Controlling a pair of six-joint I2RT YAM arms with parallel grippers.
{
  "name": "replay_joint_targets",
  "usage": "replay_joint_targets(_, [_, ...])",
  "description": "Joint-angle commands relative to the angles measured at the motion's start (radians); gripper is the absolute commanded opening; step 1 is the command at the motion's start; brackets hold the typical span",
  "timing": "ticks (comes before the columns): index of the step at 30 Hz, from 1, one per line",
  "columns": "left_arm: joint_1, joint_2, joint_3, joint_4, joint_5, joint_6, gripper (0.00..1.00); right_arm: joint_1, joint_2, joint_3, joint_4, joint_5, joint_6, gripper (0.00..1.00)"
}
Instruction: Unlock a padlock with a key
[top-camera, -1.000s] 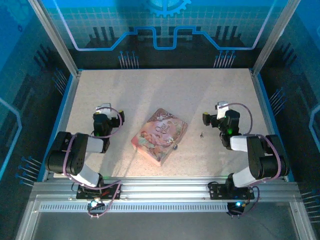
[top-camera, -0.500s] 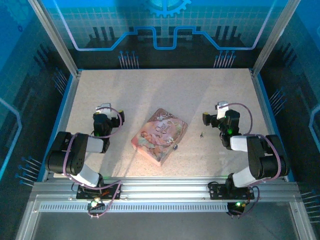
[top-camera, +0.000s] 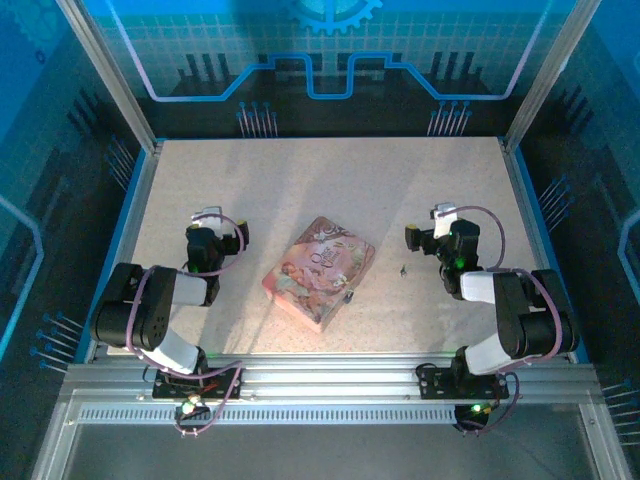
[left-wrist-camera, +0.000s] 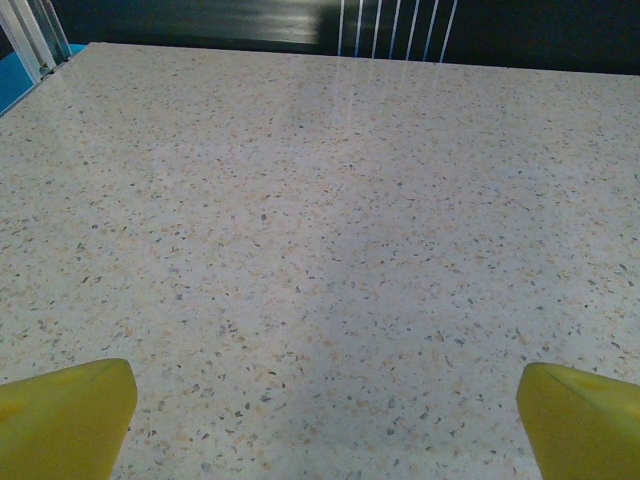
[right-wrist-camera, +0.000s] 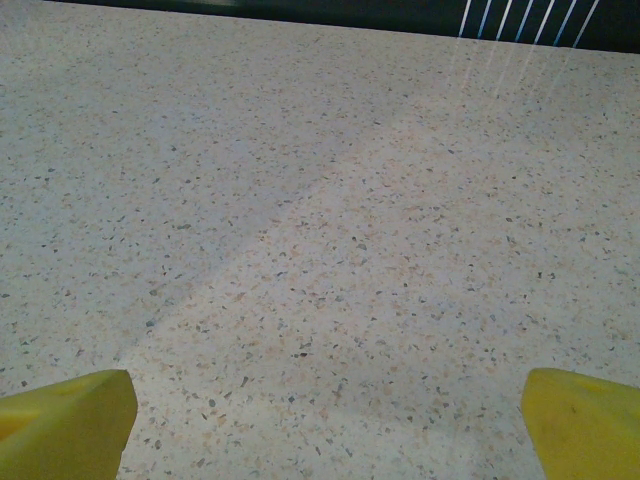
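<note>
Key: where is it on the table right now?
In the top external view, the key lies on the table right of centre, in the gap between the pink box and the right arm, touching neither.

Lettering on pink box (top-camera: 318, 272) unreadable

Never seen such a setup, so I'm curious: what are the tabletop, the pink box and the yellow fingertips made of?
Tabletop: pale with dark and tan flecks, faint sheen; probably terrazzo-look stone or laminate. Pink box: illustrated faces suggest printed cardboard, too small to be sure. Fingertips of the left gripper: plain matt yellow, likely plastic or rubber.
</note>
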Motion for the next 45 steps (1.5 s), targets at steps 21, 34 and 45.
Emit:
replay_joint_targets(21, [-0.005,-0.210,-0.029,-0.081,-0.039,0.007,0.99,-0.021,-0.163,0.004,-0.118,-0.014,0.024,1.00])
replay_joint_targets(34, [-0.022,-0.576,0.291,-1.080,0.068,-0.552,0.99,0.024,-0.342,0.207,-0.618,-0.255,0.257,1.00])
replay_joint_targets(45, [-0.211,-0.738,0.361,-1.587,0.213,-0.859,0.99,0.208,-0.279,0.262,-0.690,-0.497,0.393,1.00])
